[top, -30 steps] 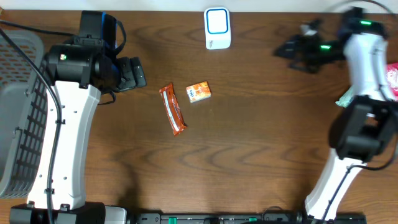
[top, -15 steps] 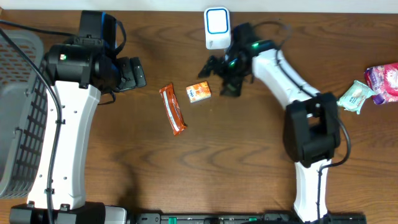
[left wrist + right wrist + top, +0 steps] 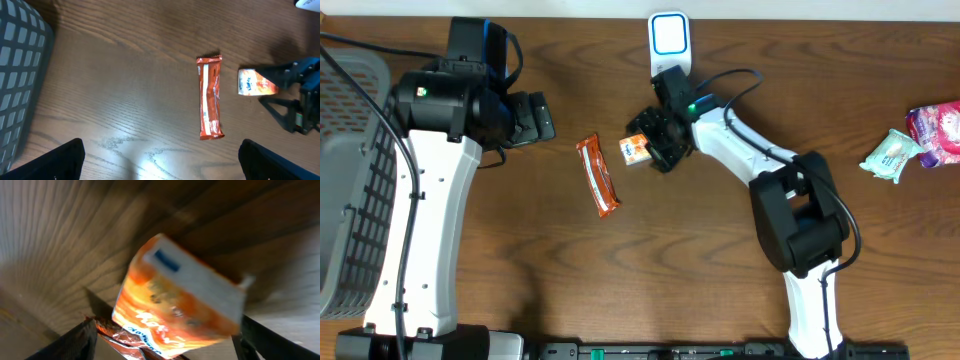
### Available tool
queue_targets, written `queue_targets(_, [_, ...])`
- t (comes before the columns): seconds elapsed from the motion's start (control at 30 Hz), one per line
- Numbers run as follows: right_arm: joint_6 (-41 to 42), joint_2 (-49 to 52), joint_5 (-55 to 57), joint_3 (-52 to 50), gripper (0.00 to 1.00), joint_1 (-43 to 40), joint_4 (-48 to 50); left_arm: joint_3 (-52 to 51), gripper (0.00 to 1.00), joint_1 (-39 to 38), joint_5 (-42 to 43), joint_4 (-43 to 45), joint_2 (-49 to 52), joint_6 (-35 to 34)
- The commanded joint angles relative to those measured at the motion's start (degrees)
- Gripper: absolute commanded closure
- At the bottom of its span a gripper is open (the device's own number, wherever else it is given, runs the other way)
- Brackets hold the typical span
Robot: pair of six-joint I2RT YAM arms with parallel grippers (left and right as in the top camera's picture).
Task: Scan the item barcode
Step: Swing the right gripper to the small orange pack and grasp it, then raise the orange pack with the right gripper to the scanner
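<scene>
A small orange carton (image 3: 635, 150) lies on the wooden table just below the white scanner with a blue frame (image 3: 669, 45). My right gripper (image 3: 651, 146) is down over the carton's right part. In the right wrist view the carton (image 3: 175, 300) fills the space between the two dark fingers (image 3: 75, 340), with a gap still showing on the left side; the jaws are open around it. A red snack bar (image 3: 598, 175) lies just left of the carton. My left gripper (image 3: 162, 162) hangs wide open above bare table, holding nothing.
A grey plastic basket (image 3: 345, 180) stands at the left edge. A pale green packet (image 3: 892, 155) and a pink packet (image 3: 940, 125) lie at the far right. The right arm stretches from the table's front to the carton.
The right arm has swung from the far right across to the orange carton and come down around it, its jaws narrowing. The left arm has not moved.
</scene>
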Motion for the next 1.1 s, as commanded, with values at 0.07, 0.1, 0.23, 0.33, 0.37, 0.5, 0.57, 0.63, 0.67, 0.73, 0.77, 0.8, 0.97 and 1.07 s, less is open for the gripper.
queue_targets(0.07, [2.6, -0.7, 4.8, -3.1, 0.44, 1.5, 2.9, -0.1, 0.02, 0.2, -0.1, -0.2, 0.4, -0.5])
queue_targets(0.1, [2.6, -0.7, 6.1, -3.5, 0.46, 1.5, 2.6, -0.1, 0.02, 0.2, 0.0, -0.2, 0.4, -0.5])
queue_targets(0.23, [2.6, -0.7, 9.2, -5.0, 0.48, 1.5, 1.8, -0.1, 0.02, 0.2, 0.0, -0.2, 0.4, -0.5])
queue_targets(0.33, [1.4, -0.7, 9.8, -5.9, 0.71, 1.5, 1.8, -0.1, 0.02, 0.2, 0.0, -0.2, 0.4, -0.5])
queue_targets(0.37, [0.5, -0.7, 9.8, -5.9, 0.75, 1.5, 1.9, -0.1, 0.02, 0.2, -0.1, -0.2, 0.4, -0.5])
queue_targets(0.5, [-3.7, -0.7, 9.8, -5.8, 0.89, 1.5, 2.1, -0.1, 0.02, 0.2, 0.0, -0.2, 0.4, -0.5])
queue_targets(0.57, [-5.6, -0.7, 9.6, -5.8, 0.99, 1.4, 2.1, -0.1, 0.02, 0.2, 0.0, -0.2, 0.4, -0.5])
queue_targets(0.63, [-8.2, -0.9, 7.8, -5.7, 0.99, 1.0, 2.1, -0.1, 0.02, 0.2, 0.0, -0.2, 0.4, -0.5])
queue_targets(0.67, [-9.9, -1.1, 6.3, -5.7, 0.99, 0.7, 2.1, -0.1, 0.02, 0.2, 0.0, -0.2, 0.4, -0.5])
queue_targets(0.73, [-16.5, -2.1, 1.4, -5.7, 0.99, -0.7, 3.1, -0.1, 0.02, 0.2, 0.0, -0.2, 0.4, -0.5])
queue_targets(0.77, [-19.0, -2.5, -0.2, -5.7, 0.99, -1.1, 3.5, -0.1, 0.02, 0.2, 0.0, -0.2, 0.4, -0.5])
queue_targets(0.8, [-23.4, -3.3, -3.1, -5.7, 0.99, -2.0, 4.3, -0.1, 0.02, 0.2, 0.0, -0.2, 0.4, -0.5])
queue_targets(0.97, [-46.4, -6.8, -22.0, -5.7, 0.99, -5.7, 8.1, -0.1, 0.02, 0.2, 0.0, -0.2, 0.4, -0.5])
queue_targets(1.07, [-60.9, -8.0, -40.6, -5.7, 0.99, -7.8, 7.8, -0.1, 0.02, 0.2, 0.0, -0.2, 0.4, -0.5])
